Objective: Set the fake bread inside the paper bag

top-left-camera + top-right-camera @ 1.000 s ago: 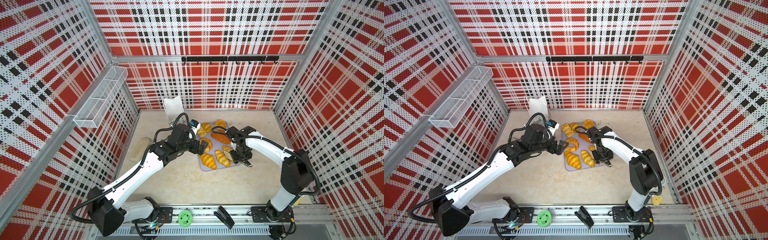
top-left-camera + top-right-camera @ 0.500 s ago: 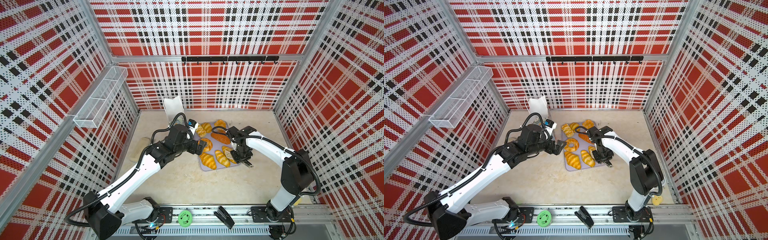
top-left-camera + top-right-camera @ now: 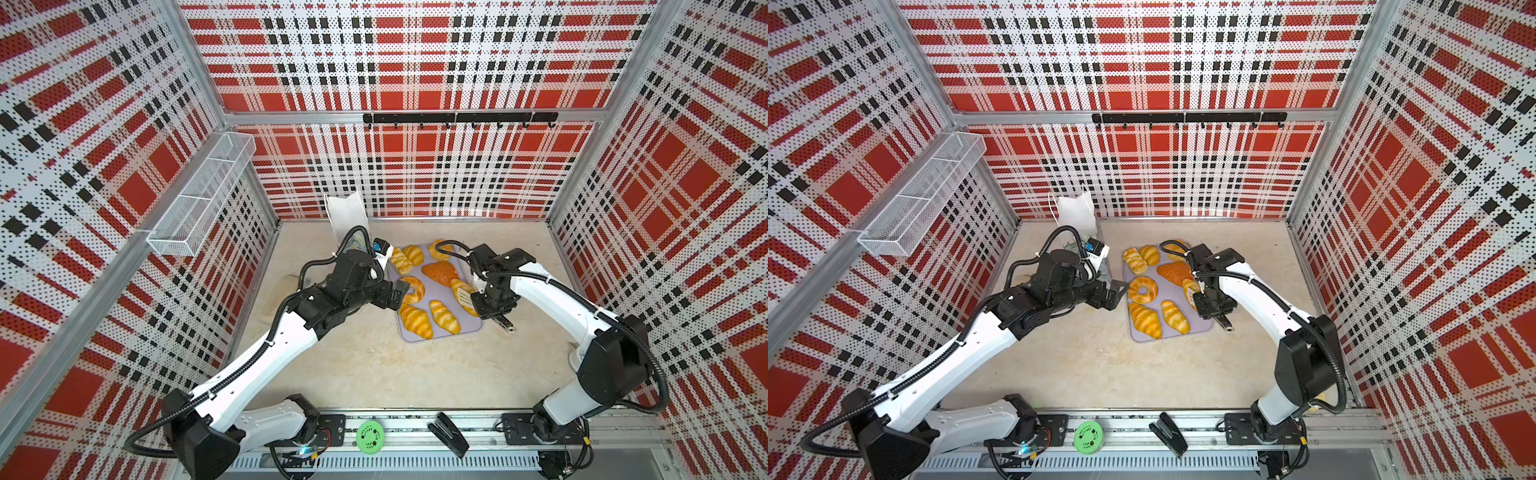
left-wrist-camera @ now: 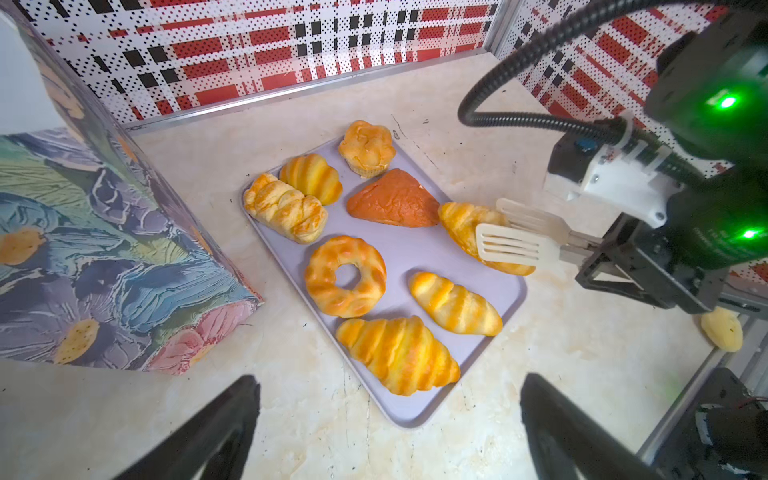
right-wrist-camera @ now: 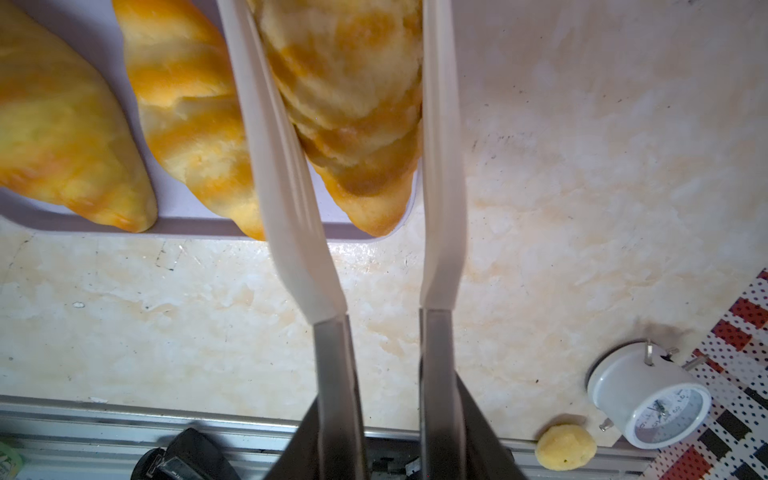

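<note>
Several pieces of fake bread lie on a lilac tray [image 3: 415, 337] [image 4: 419, 249], among them a ring doughnut [image 3: 412, 289] [image 4: 345, 276] and an orange-brown triangular piece [image 3: 441, 272]. My right gripper [image 3: 490, 305] [image 5: 388, 407] is shut on white slotted tongs [image 4: 511, 245] [image 5: 282, 166]. The tong blades squeeze a croissant [image 4: 463, 222] [image 5: 349, 104] at the tray's right edge. My left gripper [image 3: 395, 293] [image 4: 388, 415] hangs open and empty over the table at the tray's left side. The floral paper bag [image 3: 347, 214] [image 4: 104, 257] stands behind it, near the back wall.
A white alarm clock [image 5: 648, 403] and a small pale-yellow lump [image 5: 566, 446] sit by the front right edge. A black stapler [image 3: 449, 439] and a green disc [image 3: 370, 434] lie on the front rail. A wire basket [image 3: 199, 199] hangs on the left wall.
The tong blades have closed in on the croissant at the tray's right edge. My left arm has eased slightly to the left, its gripper still open.
</note>
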Controlling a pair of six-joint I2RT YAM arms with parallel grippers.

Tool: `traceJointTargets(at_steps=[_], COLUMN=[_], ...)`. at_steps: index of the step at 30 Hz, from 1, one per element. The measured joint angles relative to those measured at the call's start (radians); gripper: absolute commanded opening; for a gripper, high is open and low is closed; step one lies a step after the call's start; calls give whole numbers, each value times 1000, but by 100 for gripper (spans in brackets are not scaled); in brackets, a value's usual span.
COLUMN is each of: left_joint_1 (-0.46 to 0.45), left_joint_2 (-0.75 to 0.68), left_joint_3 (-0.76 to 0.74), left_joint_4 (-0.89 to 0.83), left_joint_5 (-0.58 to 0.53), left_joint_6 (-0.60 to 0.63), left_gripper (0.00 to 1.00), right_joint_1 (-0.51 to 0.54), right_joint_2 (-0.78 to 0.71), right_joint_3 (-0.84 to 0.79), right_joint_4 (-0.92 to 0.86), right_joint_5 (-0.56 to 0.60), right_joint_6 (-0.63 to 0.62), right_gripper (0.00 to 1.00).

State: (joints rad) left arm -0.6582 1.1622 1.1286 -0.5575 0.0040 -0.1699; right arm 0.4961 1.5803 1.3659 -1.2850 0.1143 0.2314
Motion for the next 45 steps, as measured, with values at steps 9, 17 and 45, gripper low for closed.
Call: traceJointTargets(at_steps=[9,17,45], left_joint_1=[16,77,312], left_joint_2=[-6,-17,-6], left_joint_3=[21,60,249], left_joint_4=[-20,-45,-186], left_joint_5=[-10,5,90], left_joint_6=[14,24,63], left_gripper=[99,99,99], right_joint_1=[-2,0,70], right_joint_2=[-31,-41,20], right_joint_3=[47,99,372], right_joint_4=[3,6,64], right_joint_5=[-22,-60,-159], right_joint_6=[1,5,35], right_gripper=[38,37,37])
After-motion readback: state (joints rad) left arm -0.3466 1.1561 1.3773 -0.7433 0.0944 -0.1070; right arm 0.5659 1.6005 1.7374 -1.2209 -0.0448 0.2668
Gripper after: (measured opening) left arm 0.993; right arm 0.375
